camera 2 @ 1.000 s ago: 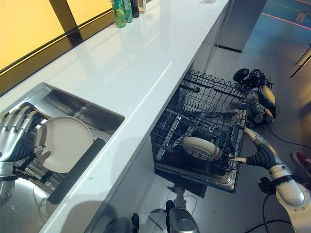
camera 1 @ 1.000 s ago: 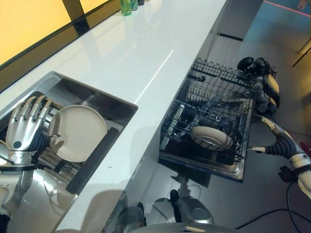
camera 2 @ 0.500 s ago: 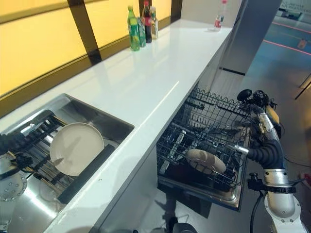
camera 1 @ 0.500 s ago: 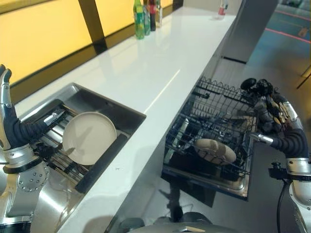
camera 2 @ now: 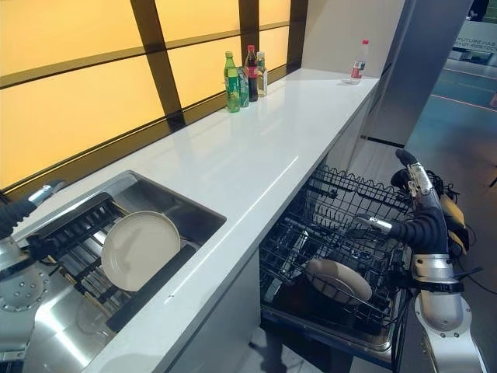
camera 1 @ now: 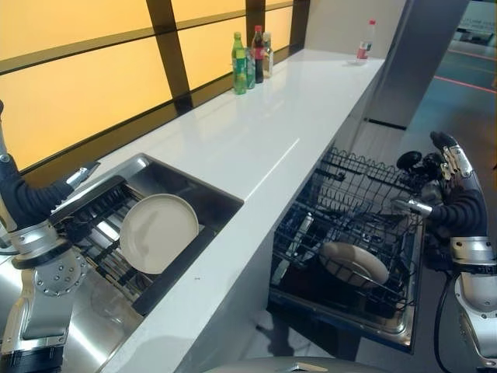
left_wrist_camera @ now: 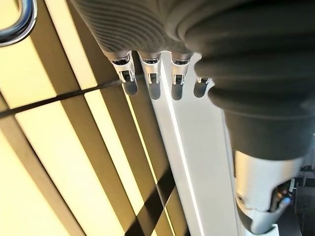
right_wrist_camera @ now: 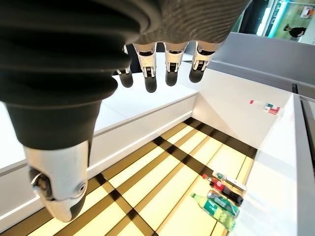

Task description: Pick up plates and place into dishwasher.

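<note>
Long white countertop (camera 2: 256, 148) runs away from the robot under a wall of yellow backlit panels (camera 2: 78, 101) split by dark bars. Steel sink (camera 1: 167, 183) is sunk into the near left part of the counter, with a dark ribbed drying rack (camera 1: 93, 214) inside it. Pulled-out dishwasher rack (camera 2: 342, 233), black wire, sits below the counter edge on the right, over the open dishwasher door (camera 1: 365, 322). One cream plate (camera 1: 159, 231) lies face up in the sink, on the rack, with a dark bar (camera 1: 175, 260) along the sink's counter side just beside it. A second cream plate (camera 2: 338, 280) lies tilted in the lower front part of the dishwasher rack. Left hand (left_wrist_camera: 152, 73) is raised at the far left, well apart from the sink plate; wrist view shows its fingers straight in a row, holding nothing. Right hand (right_wrist_camera: 167, 61) is raised at the right above the far side of the dishwasher rack, fingers straight and relaxed, thumb (camera 1: 411, 206) sticking out toward the rack, holding nothing. Small stuff: cluster of bottles (camera 2: 242, 78), green, dark and pale, at the back of the counter by the panels; a lone small bottle (camera 2: 357, 70) with a red label at the counter's far end.
</note>
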Motion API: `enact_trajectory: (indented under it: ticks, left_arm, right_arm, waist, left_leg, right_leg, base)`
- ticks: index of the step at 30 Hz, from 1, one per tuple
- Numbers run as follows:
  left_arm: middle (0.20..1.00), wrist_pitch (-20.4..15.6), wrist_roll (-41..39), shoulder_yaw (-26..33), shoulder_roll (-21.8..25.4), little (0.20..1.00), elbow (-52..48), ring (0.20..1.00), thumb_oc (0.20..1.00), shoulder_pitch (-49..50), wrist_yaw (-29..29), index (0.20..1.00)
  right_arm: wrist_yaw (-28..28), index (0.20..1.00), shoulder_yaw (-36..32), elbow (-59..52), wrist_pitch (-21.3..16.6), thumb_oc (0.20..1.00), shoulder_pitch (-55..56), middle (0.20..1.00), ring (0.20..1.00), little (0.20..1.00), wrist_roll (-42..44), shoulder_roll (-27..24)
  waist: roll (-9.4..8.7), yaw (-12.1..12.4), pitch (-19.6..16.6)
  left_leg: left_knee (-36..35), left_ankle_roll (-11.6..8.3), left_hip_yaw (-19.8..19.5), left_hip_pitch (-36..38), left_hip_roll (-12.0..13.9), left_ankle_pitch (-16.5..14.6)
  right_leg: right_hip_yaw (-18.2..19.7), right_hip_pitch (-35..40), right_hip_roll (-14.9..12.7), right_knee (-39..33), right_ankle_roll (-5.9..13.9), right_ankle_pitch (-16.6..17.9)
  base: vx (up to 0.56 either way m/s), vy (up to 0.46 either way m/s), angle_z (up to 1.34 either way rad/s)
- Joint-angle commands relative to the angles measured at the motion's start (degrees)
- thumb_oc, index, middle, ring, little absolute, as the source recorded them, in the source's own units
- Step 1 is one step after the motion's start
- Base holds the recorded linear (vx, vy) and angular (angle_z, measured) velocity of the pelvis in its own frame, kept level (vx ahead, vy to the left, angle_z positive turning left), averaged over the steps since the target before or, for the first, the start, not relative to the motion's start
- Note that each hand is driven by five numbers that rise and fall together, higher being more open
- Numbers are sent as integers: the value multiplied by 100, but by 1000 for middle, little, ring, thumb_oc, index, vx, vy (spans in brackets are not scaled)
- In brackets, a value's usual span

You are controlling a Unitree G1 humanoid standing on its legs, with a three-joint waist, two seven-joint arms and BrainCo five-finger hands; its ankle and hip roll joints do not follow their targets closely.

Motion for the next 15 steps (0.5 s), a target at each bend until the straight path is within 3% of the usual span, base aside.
enact_trajectory:
  ticks: [1, 8, 15]
  left_arm:
    - [1000, 27, -150, -92, 484, 1000, -59, 1000, 1000, -355, -31, 1000]
    - [1000, 142, -112, -169, 724, 1000, -100, 1000, 1000, -141, 20, 1000]
    - [1000, 293, -62, -418, 1067, 1000, -18, 1000, 1000, -321, 165, 1000]
  right_arm:
    - [-84, 1000, 70, -279, 2, 1000, -437, 1000, 1000, 1000, 248, -364]
    - [-299, 1000, 122, -289, 135, 1000, -286, 1000, 1000, 1000, 329, -679]
    - [-668, 1000, 363, -112, 102, 1000, -430, 1000, 1000, 1000, 244, -889]
  waist:
    - [-125, -184, -35]
    - [-66, -311, 354]
    - [-71, -270, 824]
  left_leg:
    - [145, 163, -143, -266, -446, 19]
    - [396, 278, -22, -416, -581, -90]
    - [939, 341, 78, -947, -718, -187]
  right_leg:
    - [3, 364, -152, 156, 462, -368]
    - [244, -8, -242, 445, 619, -310]
    - [367, -468, -424, 731, 817, -218]
  base:
    - [155, 74, 0]
    - [169, 88, -6]
    - [77, 55, -14]
